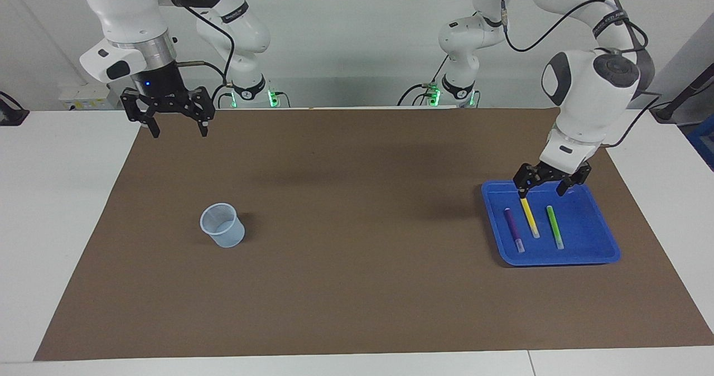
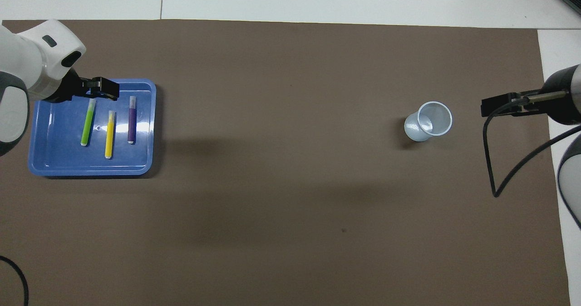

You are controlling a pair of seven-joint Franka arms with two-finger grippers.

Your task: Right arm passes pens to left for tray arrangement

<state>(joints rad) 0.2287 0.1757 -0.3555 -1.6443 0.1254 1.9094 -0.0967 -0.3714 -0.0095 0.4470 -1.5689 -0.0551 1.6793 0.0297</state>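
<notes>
The blue tray (image 1: 605, 247) sits on the brown mat at the left arm's end of the table, and all three pens lie flat in it side by side, none touching another: the purple pen (image 1: 514, 229) on the side toward the cup, the yellow pen (image 1: 530, 218) in the middle, the green pen (image 1: 554, 227) on the side away from the cup. The arrangement looks finished, so the risks now are about undoing it.

The left hand (image 1: 550, 182) hangs empty with its fingers spread, high over the tray's half farther from the robots. If it drops back down while pulling away, a fingertip could catch a pen and roll it into another one, or knock the tray's rim and shift everything. A straight lift would avoid that.

The right hand (image 1: 168, 115) is also open and holds nothing, raised over the mat's corner at the right arm's end, well apart from the tray. The clear cup (image 1: 222, 225) stands upright beneath and ahead of it; a low sweep back toward the tray could tip it
</notes>
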